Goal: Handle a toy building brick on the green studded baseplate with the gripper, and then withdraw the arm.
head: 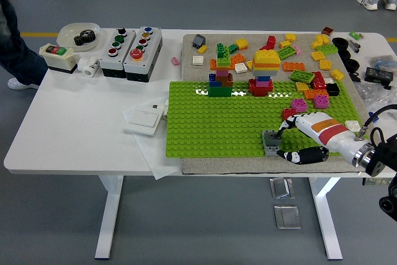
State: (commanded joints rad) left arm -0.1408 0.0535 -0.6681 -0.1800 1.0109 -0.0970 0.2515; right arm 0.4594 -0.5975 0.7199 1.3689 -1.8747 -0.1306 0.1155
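Note:
The green studded baseplate [217, 122] lies on a grey mat in the middle right of the table. A small grey brick [270, 140] stands at its front edge. My right hand [284, 140], white with black fingers, lies just right of that brick. Its fingers [304, 154] are spread, the thumb below and the others above the brick's right side, and they hold nothing. Brick stacks stand along the plate's far edge: a blue, magenta and green one [220, 82] and a red and blue one [261, 85]. My left arm is out of view.
Many loose bricks [304, 66] lie on the mat behind and to the right of the plate. Button boxes [131, 46], a white bowl [80, 34] and a white switch plate [144, 119] occupy the left side. A person's legs [15, 35] show at the far left edge.

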